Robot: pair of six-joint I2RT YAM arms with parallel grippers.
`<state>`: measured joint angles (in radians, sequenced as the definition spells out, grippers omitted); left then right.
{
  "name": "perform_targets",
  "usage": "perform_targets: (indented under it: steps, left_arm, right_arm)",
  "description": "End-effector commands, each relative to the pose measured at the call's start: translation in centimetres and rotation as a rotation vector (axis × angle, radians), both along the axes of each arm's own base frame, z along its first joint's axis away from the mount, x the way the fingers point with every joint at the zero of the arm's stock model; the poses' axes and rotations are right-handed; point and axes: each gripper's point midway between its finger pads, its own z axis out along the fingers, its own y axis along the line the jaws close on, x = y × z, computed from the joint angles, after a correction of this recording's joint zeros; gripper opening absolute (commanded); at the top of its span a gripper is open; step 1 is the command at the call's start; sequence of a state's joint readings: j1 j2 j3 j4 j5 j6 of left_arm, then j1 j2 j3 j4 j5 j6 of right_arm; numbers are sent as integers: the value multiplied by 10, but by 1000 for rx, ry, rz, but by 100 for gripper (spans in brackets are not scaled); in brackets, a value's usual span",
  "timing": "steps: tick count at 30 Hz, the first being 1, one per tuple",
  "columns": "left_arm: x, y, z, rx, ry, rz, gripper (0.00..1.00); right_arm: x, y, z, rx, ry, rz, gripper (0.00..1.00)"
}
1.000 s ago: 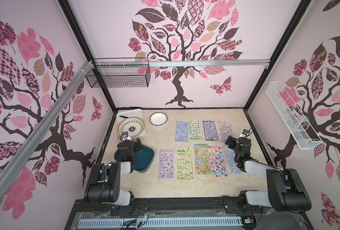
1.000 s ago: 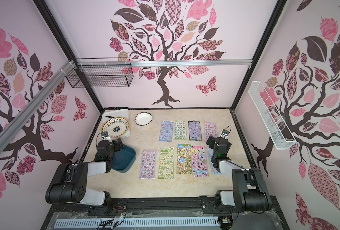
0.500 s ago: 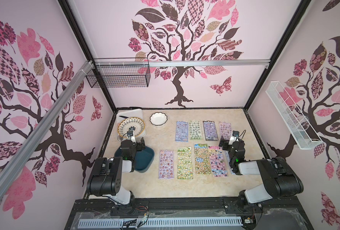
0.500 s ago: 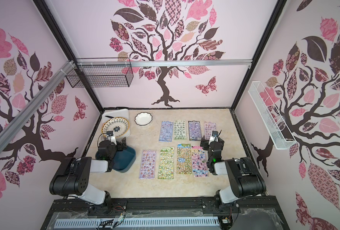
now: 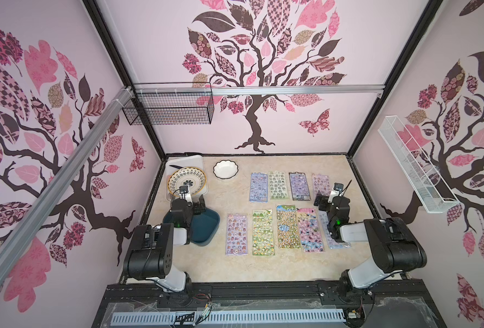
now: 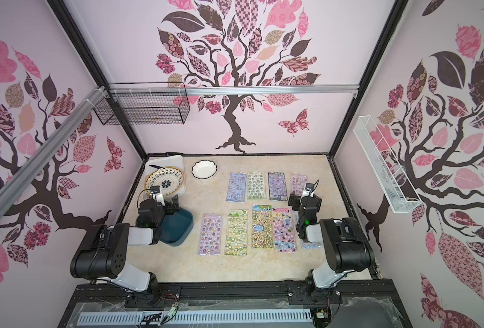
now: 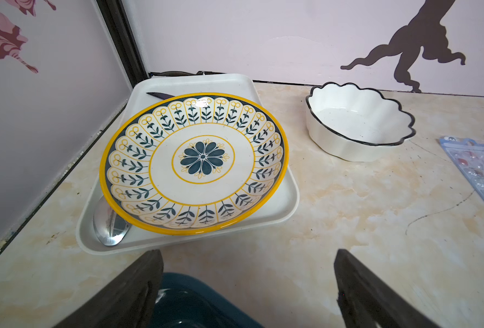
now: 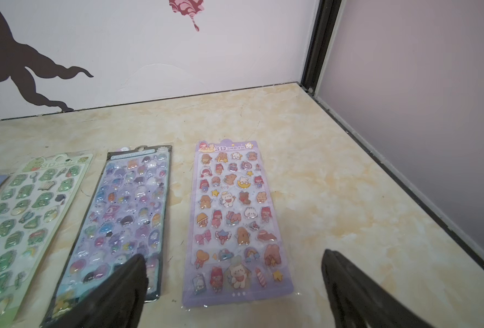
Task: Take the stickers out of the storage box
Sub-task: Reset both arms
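Several stickers lie flat on the table in two rows, such as a purple sheet [image 5: 236, 234] in front and a blue sheet [image 5: 259, 187] behind. The dark teal storage box [image 5: 205, 227] sits at the left; the part of its inside that shows holds no sheet. My left gripper [image 5: 190, 204] hangs open over the box's far edge [image 7: 184, 301], with nothing between its jaws. My right gripper [image 5: 328, 199] is open above the right end of the rows. In the right wrist view a lilac sheet [image 8: 235, 221] lies on the table under the gap between its jaws, and the arm hides part of one front sheet.
A white tray [image 5: 198, 162] at the back left holds a patterned plate [image 7: 194, 162], a spoon [image 7: 109, 227] and a knife [image 7: 158, 95]. A white scalloped bowl [image 5: 225, 169] stands beside it. The black frame rail [image 8: 405, 196] borders the table on the right.
Both arms have moved a little inward with their elbows farther forward. The right gripper has shifted a little to the left. The sheets and the box have not moved.
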<state>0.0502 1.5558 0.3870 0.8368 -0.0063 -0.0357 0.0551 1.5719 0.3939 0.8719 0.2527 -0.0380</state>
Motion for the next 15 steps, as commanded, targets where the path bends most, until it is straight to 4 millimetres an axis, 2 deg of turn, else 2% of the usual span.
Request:
perform_targets:
  steps: [1, 15]
  left_arm:
    - [3, -1, 5, 5, -20, -2, 98]
    - [5, 0, 4, 1, -9, 0, 98]
  right_arm:
    - [2, 2, 6, 13, -15, 6, 99]
    - [2, 2, 7, 14, -15, 5, 99]
